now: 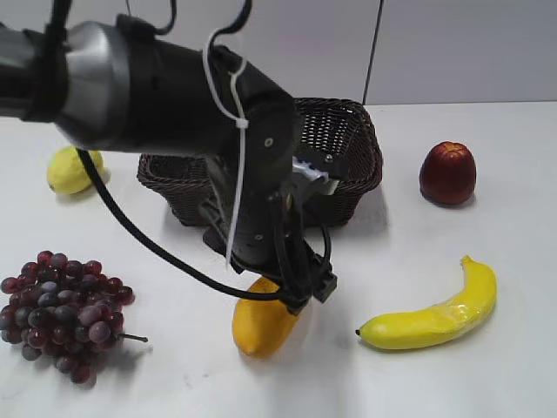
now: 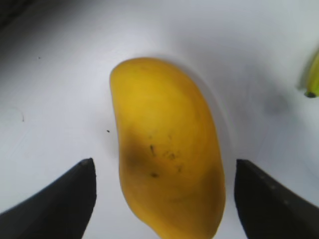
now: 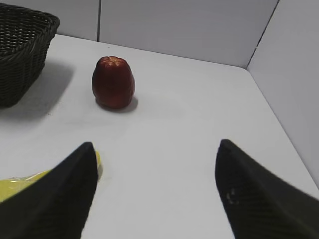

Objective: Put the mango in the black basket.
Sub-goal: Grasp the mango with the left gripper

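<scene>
Wicker of the black basket [image 1: 348, 144] is sitting beyond the left gripper [image 2: 164, 199], which is spreading its jaws wide and hovering over the mango [image 2: 167, 149]; the fruit is lying on the table [image 1: 452, 374] between them, touching neither finger.

The mango [image 2: 167, 149] is orange-yellow with small dark specks, the basket [image 1: 341, 148] dark brown-black wicker weave, the banana [image 1: 435, 315] bright yellow with a dark tip, the apple [image 3: 113, 82] deep red, the grapes [image 1: 59, 312] dark purple-red, the lemon [image 1: 71, 169] yellow-green, the worktop [image 1: 487, 374] white.
</scene>
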You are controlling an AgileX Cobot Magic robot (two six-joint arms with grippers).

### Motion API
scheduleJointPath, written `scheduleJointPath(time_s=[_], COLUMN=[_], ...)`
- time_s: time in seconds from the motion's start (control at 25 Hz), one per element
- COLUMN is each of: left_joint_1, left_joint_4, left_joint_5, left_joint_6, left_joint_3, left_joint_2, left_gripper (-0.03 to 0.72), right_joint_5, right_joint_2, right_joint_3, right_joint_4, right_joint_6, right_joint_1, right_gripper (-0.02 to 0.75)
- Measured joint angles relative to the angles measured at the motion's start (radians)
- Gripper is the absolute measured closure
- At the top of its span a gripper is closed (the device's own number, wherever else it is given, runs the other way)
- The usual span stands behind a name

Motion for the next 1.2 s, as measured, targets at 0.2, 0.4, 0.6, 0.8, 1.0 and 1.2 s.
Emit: scheduleJointPath(time_s=[0.2,0.4,0.6,0.8,1.0,1.2], left_joint_1=[-0.002,-0.002,-0.002,-0.002,-0.003,-0.003], left_joint_4=[0.024,0.025,0.023,0.021,0.018,0.017], left_joint_5=[-0.006,-0.049,-0.052,-0.056,-0.06,-0.06], left_joint_6=[-0.002,-0.006,-0.011,-0.011,-0.011,-0.012], left_joint_3=[-0.002,-0.002,-0.003,-0.003,-0.003,-0.003], left_joint_2=[0.037,0.045,0.071,0.107,0.124,0.124], left_gripper=[0.022,0.023,0.027,0.029,0.051,0.108], right_joint_5=[0.0,0.0,0.0,0.0,0.0,0.0], right_joint_2=[0.0,0.0,0.0,0.0,0.0,0.0], right_joint_3=[0.0,0.0,0.0,0.0,0.0,0.0], right_joint_4=[0.0,0.0,0.0,0.0,0.0,0.0], right_joint_6=[0.0,0.0,0.0,0.0,0.0,0.0], right_joint_1=[0.0,0.0,0.0,0.0,0.0,0.0], right_gripper=[0.172,0.172,0.172,0.172,0.172,0.172])
